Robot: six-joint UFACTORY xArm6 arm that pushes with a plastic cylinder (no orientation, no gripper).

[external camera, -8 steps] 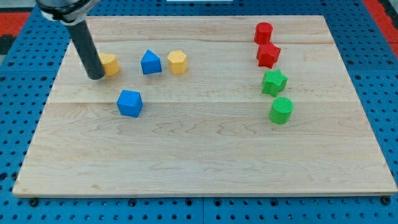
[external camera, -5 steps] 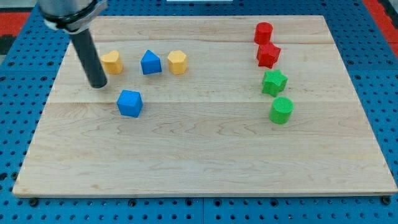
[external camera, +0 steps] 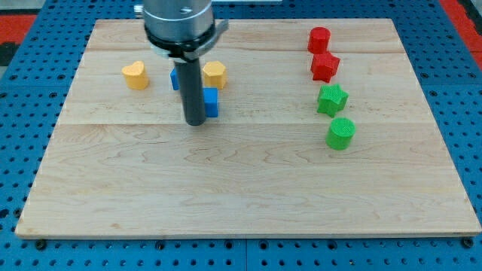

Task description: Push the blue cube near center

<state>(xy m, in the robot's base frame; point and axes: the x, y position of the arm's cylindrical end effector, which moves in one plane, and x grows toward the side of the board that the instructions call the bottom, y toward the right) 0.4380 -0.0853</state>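
The blue cube point(external camera: 210, 102) lies on the wooden board point(external camera: 248, 181), left of the board's middle, partly hidden behind my rod. My tip point(external camera: 195, 121) rests on the board touching the cube's left side. A second blue block point(external camera: 175, 79), pointed in earlier frames, sits just above, mostly hidden by the rod.
A yellow heart-shaped block point(external camera: 135, 75) lies at the upper left and a yellow hexagonal block point(external camera: 215, 74) just above the cube. On the right a column holds a red cylinder point(external camera: 319, 38), a red star point(external camera: 325, 66), a green star point(external camera: 331, 99) and a green cylinder point(external camera: 340, 133).
My rod swept from the left of the yellow heart to the right and down. The blue cube has moved right and slightly up, toward the yellow hexagonal block.
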